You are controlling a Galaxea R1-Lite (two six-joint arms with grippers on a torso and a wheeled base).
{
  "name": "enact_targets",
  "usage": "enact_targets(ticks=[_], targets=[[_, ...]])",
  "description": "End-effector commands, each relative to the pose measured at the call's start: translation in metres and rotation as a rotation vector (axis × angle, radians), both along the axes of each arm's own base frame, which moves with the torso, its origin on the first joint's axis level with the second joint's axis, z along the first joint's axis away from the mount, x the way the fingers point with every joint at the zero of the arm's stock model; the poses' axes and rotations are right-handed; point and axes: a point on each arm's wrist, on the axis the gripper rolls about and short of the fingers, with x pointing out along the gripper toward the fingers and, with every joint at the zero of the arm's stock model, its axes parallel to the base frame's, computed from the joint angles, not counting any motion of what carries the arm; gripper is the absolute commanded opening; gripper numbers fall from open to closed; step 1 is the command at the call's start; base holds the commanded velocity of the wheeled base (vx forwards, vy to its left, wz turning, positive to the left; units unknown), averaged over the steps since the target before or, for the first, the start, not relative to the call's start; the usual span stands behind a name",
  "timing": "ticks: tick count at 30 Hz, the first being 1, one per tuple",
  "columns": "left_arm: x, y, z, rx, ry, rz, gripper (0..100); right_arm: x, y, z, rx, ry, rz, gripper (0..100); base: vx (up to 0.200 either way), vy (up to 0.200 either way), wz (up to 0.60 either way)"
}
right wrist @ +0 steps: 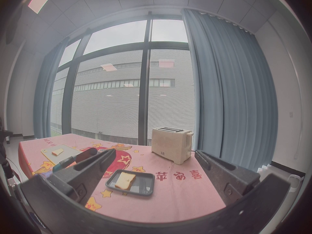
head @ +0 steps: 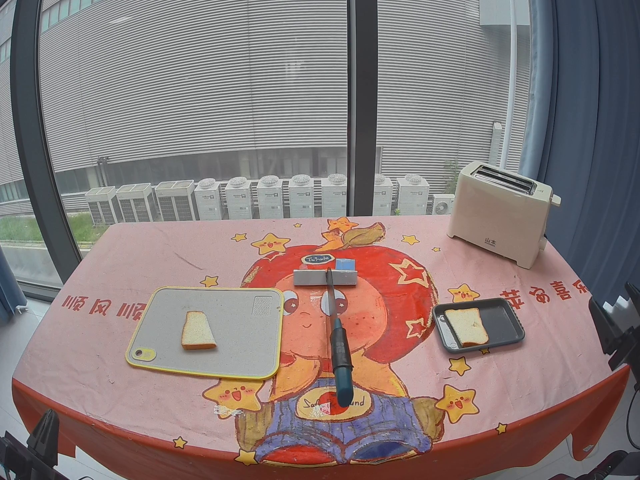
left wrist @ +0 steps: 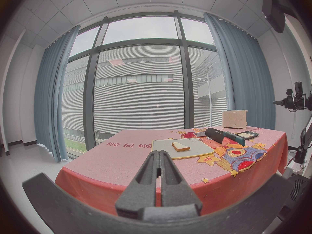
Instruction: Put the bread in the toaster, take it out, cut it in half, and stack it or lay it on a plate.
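One half slice of bread [head: 198, 331] lies on the grey cutting board [head: 233, 341] at the table's left. Another half slice [head: 467, 326] lies in the dark plate [head: 507, 325] at the right. The cream toaster [head: 501, 212] stands at the back right with nothing in its slots. A knife [head: 338, 338] with a blue handle lies in the middle, its blade tip on a grey rest [head: 325, 277]. My left gripper [left wrist: 159, 155] is shut, held off the table's near left corner. My right gripper [right wrist: 154, 156] is open, off the near right edge, facing the plate [right wrist: 146, 187] and toaster [right wrist: 171, 143].
A pink cartoon cloth [head: 200, 255] covers the table. A large window with a dark pillar [head: 363, 88] stands behind it, and a blue curtain [head: 593, 101] hangs at the right by the toaster.
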Motion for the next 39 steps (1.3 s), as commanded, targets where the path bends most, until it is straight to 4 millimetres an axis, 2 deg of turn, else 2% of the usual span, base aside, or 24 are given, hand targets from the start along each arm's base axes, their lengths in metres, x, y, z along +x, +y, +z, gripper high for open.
enact_targets(ticks=[1, 4, 9, 16, 22, 39], targets=[[0.000, 0.000, -0.005, 0.000, 0.001, -0.001, 0, -0.031, -0.002, -0.008, -0.005, -0.015, 0.015, 100, 0.000, 0.000, 0.00], [0.000, 0.000, -0.005, 0.000, 0.001, 0.001, 0, -0.042, -0.003, -0.012, -0.008, 0.006, 0.020, 100, 0.000, 0.000, 0.00], [0.000, 0.000, -0.005, 0.000, 0.001, -0.001, 0, -0.072, -0.005, -0.025, -0.016, 0.059, 0.075, 100, 0.000, 0.000, 0.00], [0.000, 0.000, -0.005, 0.000, 0.001, -0.001, 0, -0.092, -0.006, -0.047, -0.019, 0.099, 0.095, 100, 0.000, 0.000, 0.00], [0.000, 0.000, -0.005, 0.000, 0.001, 0.001, 0, -0.100, -0.007, -0.066, -0.022, 0.089, 0.097, 100, 0.000, 0.000, 0.00], [0.000, 0.000, -0.005, 0.000, 0.001, -0.001, 0, -0.099, -0.008, -0.072, -0.017, 0.099, 0.038, 100, 0.000, 0.000, 0.00]])
